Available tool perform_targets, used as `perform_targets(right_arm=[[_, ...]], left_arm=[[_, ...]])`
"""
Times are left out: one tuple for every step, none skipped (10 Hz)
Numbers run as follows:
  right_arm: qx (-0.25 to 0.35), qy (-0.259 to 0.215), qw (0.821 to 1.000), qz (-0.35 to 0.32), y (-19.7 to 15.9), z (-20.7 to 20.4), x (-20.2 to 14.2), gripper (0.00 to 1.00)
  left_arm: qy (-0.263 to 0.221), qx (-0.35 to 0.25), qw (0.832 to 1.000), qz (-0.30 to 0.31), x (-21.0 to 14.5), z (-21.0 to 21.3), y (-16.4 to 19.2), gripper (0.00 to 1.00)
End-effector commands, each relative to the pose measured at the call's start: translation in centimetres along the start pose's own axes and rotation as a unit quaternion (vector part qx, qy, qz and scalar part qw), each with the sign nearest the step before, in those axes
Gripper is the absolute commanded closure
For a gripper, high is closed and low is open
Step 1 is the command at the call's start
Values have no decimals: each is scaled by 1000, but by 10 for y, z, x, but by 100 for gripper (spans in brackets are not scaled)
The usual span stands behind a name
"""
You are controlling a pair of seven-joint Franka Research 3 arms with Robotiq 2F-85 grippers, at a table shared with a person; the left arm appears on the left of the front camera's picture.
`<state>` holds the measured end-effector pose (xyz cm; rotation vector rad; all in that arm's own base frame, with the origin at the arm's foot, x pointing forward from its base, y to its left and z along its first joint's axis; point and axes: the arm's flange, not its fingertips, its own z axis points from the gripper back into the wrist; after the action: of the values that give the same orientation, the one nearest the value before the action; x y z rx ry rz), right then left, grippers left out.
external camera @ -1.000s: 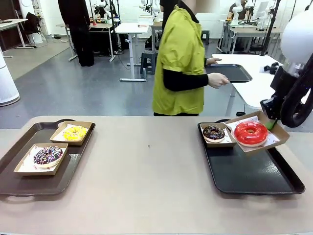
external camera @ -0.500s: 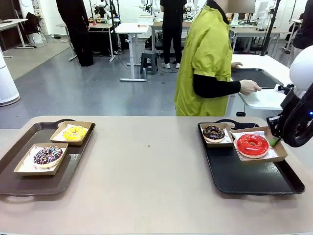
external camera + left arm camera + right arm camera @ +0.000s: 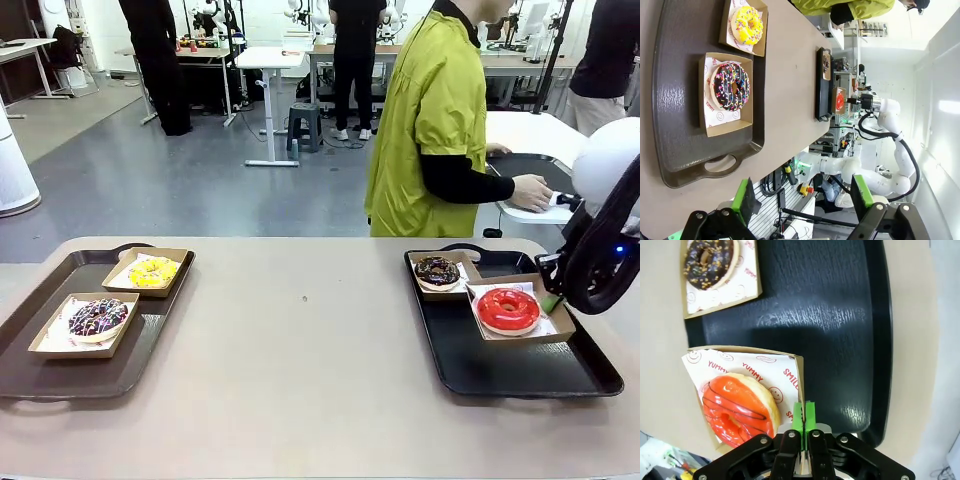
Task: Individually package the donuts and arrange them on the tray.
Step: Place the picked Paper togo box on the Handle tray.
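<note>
- The right claw (image 3: 553, 297) is pinched on the wall of the cardboard box (image 3: 548, 300) that holds the red donut (image 3: 507, 308); in the right wrist view its green pads (image 3: 803, 416) press together on the box edge (image 3: 801, 385).
- That box sits over the black tray (image 3: 530, 370), though whether it rests flat or is slightly lifted is hard to tell.
- The dark chocolate donut (image 3: 437, 269) lies in its own box at the tray's far left corner, just beside the red one.
- On the brown tray (image 3: 40, 375) at the bench's left end, the yellow donut (image 3: 153, 271) and sprinkled donut (image 3: 98, 317) each lie boxed.
- The left claw (image 3: 802, 200) hangs spread and empty off to the side of that tray.
- A person in a green top (image 3: 432, 130) stands beyond the bench (image 3: 300, 340), reaching toward another table.
</note>
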<state>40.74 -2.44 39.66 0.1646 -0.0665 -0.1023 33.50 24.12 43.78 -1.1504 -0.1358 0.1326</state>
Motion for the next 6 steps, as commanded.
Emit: perform_targets(right_arm=[[6, 7, 1000, -17, 4, -21, 15, 98], [1, 15, 1000, -20, 3, -31, 19, 98], [-1, 23, 1000, -21, 3, -40, 22, 98], [-3, 26, 999, -21, 3, -46, 25, 98], [-4, 30, 999, -20, 3, -51, 26, 98], [-5, 33, 999, -16, 4, -55, 28, 98]], left_arm=[[-2, -1, 1000, -3, -2, 2, -1, 0], [-2, -1, 1000, -3, -2, 2, -1, 0], [-2, -1, 1000, -3, -2, 2, -1, 0], [-2, -1, 1000, -3, -2, 2, -1, 0], [-2, -1, 1000, -3, -2, 2, -1, 0], [-2, -1, 1000, -3, -2, 2, -1, 0]])
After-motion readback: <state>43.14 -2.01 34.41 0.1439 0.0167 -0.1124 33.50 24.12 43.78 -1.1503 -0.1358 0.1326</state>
